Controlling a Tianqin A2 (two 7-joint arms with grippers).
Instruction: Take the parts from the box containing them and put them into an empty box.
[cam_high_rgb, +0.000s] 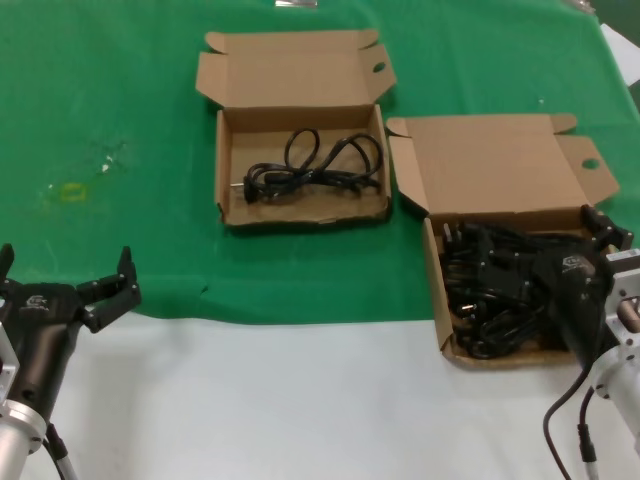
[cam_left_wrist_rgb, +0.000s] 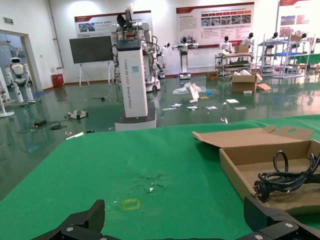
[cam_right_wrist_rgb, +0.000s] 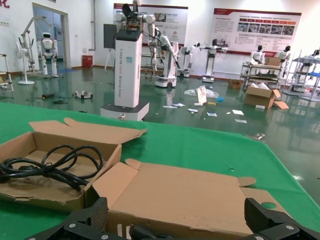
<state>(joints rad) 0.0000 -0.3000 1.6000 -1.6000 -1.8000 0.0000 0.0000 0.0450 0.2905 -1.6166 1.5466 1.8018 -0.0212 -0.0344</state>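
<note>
Right gripper (cam_high_rgb: 590, 250) fingers spread over cord tangle (cam_high_rgb: 500, 290): limp, light, snag-prone; you pinch one coil's bundled loops below. Left gripper (cam_high_rgb: 90, 290) parked, spread.

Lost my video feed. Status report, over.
Right gripper open over full box of cords. Left gripper open, idle by near edge. One cord in other box. Nothing blocking.

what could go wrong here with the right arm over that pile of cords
1. The cords in the right box are tangled, so the right end effector may lift several at once or drag the light carton.
2. A dangling cord could snag on the left box rim or its raised lid, or disturb the single cord already inside.

The left end effector is open, idle at the near edge.
</note>
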